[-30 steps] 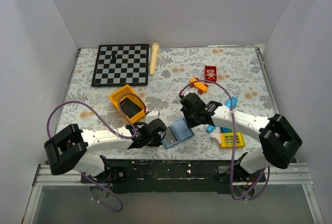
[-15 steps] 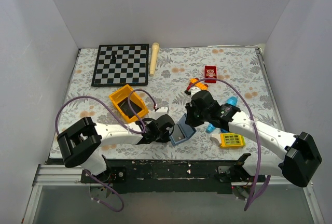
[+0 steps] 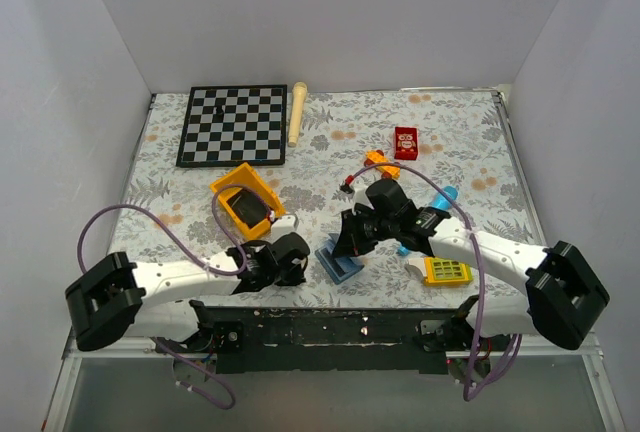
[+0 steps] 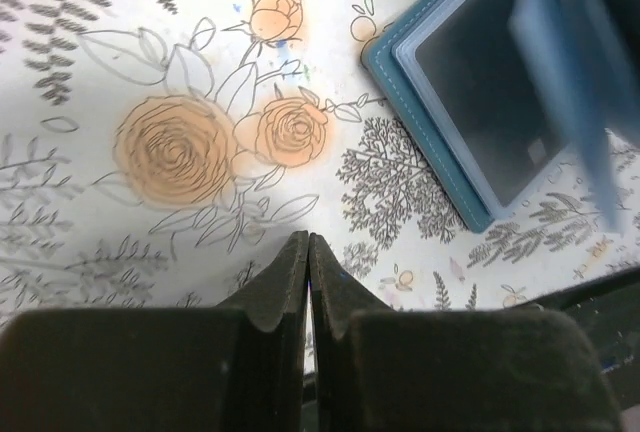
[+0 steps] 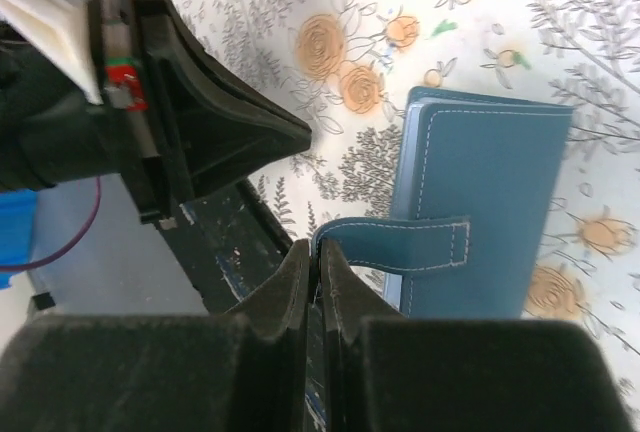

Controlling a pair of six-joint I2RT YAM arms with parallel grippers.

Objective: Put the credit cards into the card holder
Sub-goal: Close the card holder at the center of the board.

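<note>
Jaws of the right gripper (image 5: 316,255) are pinching the snap tab (image 5: 410,240) of the flat slate-blue folding card holder (image 5: 490,192), which is resting on the floral tablecloth (image 4: 100,202); the left gripper (image 4: 308,244) is hovering just beside it, closed and empty.

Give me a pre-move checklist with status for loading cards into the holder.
1. Right gripper clamped on the snap tab of the card holder: ok.
2. Card holder open, cover lifted: ok.
3. Left gripper holding a card: not ok, shut and empty.
4. Card in the sleeve: cannot tell, something dark shows there.
5. Loose credit cards located: cannot tell; dark item in the yellow bin.
</note>
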